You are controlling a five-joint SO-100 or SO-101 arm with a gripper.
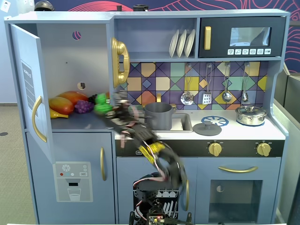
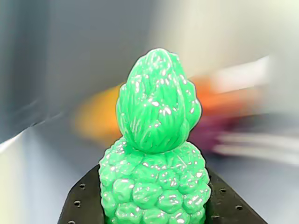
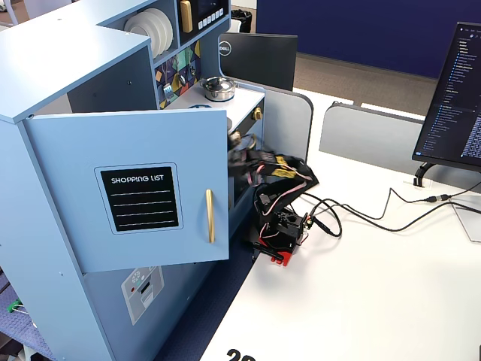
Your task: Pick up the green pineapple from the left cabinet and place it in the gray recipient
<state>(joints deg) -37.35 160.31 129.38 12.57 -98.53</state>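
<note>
The green pineapple (image 2: 156,154) fills the wrist view, leafy top up, gripped at its bumpy body between my black fingers (image 2: 81,205). My gripper (image 2: 154,186) is shut on it. In a fixed view the pineapple (image 1: 102,107) is at the right front of the left cabinet (image 1: 70,61), just above its shelf, with my gripper (image 1: 108,110) blurred around it. The gray recipient (image 1: 158,116) stands in the sink, to the right of the arm. In the other fixed view the open cabinet door (image 3: 135,195) hides the pineapple.
An orange-yellow mango (image 1: 65,103) and purple grapes (image 1: 84,107) lie on the cabinet shelf behind the pineapple. The door (image 1: 28,84) hangs open to the left. A flat gray lid (image 1: 207,129) and a shiny silver pot (image 1: 251,115) sit on the stove.
</note>
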